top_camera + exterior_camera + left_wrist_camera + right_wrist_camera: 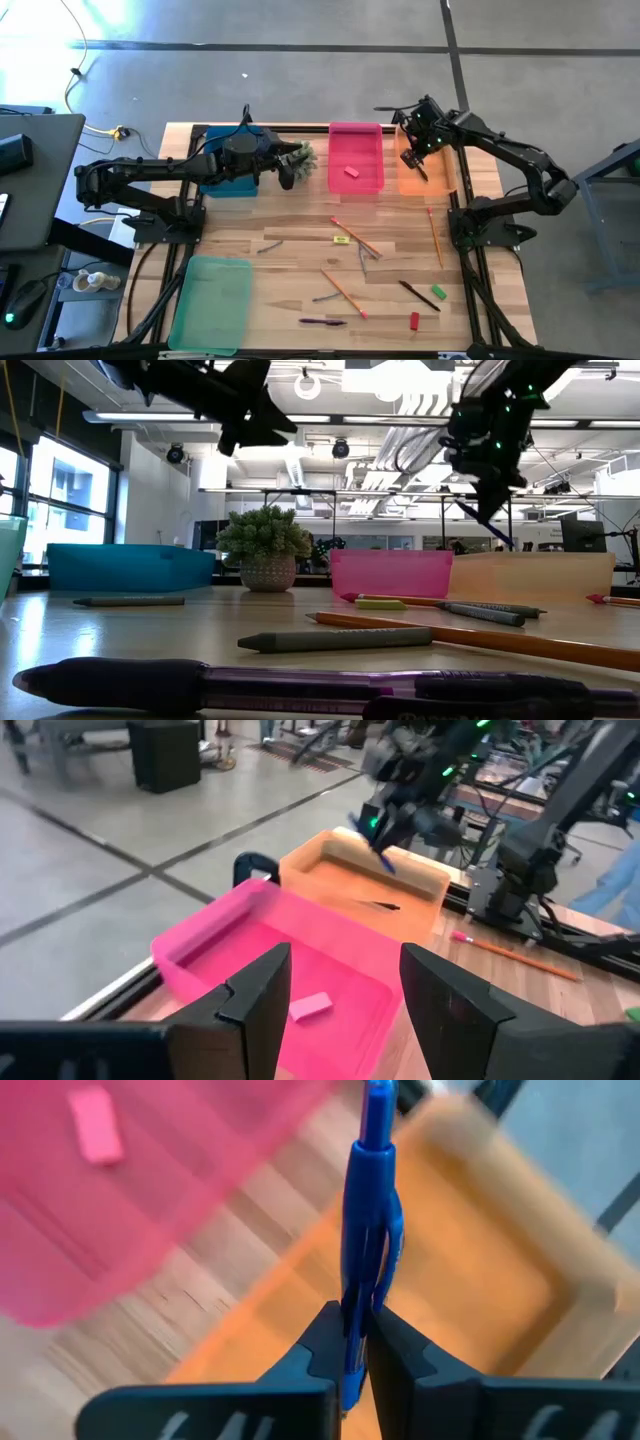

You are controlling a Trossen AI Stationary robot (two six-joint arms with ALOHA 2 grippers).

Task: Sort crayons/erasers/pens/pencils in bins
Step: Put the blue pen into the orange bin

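Note:
My right gripper (418, 160) hovers over the orange bin (440, 176) and is shut on a blue pen (368, 1200). A dark pen (378, 905) lies inside that bin. My left gripper (345, 985) is open and hangs in the air between the dark blue bin (225, 180) and the pink bin (356, 160), beside the plant (300, 155). A pink eraser (310, 1007) lies in the pink bin. Pencils (355, 237), pens (418, 295), crayons (270, 245) and erasers (438, 292) lie loose on the table. The light green bin (212, 300) sits at the near left. My right gripper pinches the blue pen's barrel (352, 1315) between its two fingers, and the pen runs along the fingers and sticks out past their tips. The fingers point down from above. The pen is lifted clear and hangs slanted (493, 512) over the orange bin.
The potted plant (266, 550) stands at the far edge between the blue and pink bins, close to my left gripper. A purple pen (322, 321) and a red eraser (414, 320) lie near the near edge. Bare wood shows between the loose items and the bins.

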